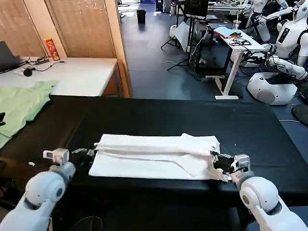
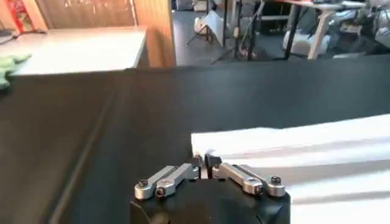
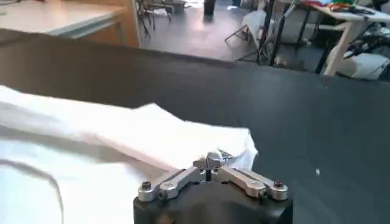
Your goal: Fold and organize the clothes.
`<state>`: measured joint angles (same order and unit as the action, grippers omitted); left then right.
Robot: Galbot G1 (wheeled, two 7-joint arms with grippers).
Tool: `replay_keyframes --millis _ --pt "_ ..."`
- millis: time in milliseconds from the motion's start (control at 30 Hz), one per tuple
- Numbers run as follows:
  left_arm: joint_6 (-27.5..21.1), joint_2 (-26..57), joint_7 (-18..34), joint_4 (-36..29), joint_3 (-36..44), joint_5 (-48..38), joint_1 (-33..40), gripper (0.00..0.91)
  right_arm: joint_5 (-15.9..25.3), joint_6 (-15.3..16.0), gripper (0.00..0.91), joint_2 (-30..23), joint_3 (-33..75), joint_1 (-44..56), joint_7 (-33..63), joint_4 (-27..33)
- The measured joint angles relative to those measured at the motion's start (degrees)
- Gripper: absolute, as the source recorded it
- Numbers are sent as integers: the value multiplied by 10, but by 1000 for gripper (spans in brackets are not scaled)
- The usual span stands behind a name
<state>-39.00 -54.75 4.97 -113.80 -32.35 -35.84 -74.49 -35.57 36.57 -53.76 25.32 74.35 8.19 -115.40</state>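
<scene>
Black table (image 1: 269, 139), folded white T-shirt (image 1: 144, 161), left tool (image 2: 204, 161) and right tool (image 3: 210, 161) seemingly pinching its ends

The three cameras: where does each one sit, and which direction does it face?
Head view: on the robot's head, looking forward and down at the black table and the white T-shirt; both arms show, left pincer and right pincer shut at the shirt's ends.
Left wrist view: on the left arm, looking across the table over the left pincer at the shirt's edge.
Right wrist view: on the right arm, over the right pincer shut on the shirt.
All three views share the shirt and the table.
</scene>
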Motion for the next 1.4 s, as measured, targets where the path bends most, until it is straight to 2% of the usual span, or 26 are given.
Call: replay_keyframes --millis 133,167,200,233,267,533,633,700,800,933,1067,1267,1333,1400 --pt "0 -6 -1 1 -3 4 -9 166 1 4 59 -2 0 2 0 0" --pt "0 -8 -1 0 -4 5 -11 283 1 8 78 -2 0 4 0 0" --pt "0 -9 -1 0 -5 5 -13 478 1 9 166 -2 1 6 0 -2" --pt "-1 -10 -1 0 -6 5 -15 878 1 10 332 -2 3 8 1 -5" --pt "-3 -12 -1 -2 -7 6 -18 878 0 11 878 -2 5 9 3 -8" --pt "-26 -20 2 -31 -20 19 -40 878 -32 25 878 7 43 23 5 -34" --pt "-32 -13 1 -49 -29 9 -51 878 -32 3 878 2 52 12 15 -29" --pt "-31 -10 2 -58 -35 0 -50 878 -17 -21 878 -7 51 -5 29 -15" --pt "-14 -15 24 -55 -33 -6 -35 878 5 -38 878 -27 42 -39 35 15" --pt "2 -37 53 -17 -17 -27 21 878 30 -40 878 -61 24 -94 37 73" --pt "14 -67 56 35 6 -26 80 878 52 -26 878 -92 15 -137 40 127" --pt "24 -104 58 108 28 -24 137 878 60 -23 878 -128 10 -168 37 181" --pt "24 -110 55 127 30 -27 148 829 63 -23 800 -138 8 -171 35 191" --pt "23 -114 50 142 32 -28 155 800 66 -23 761 -148 7 -173 35 197"
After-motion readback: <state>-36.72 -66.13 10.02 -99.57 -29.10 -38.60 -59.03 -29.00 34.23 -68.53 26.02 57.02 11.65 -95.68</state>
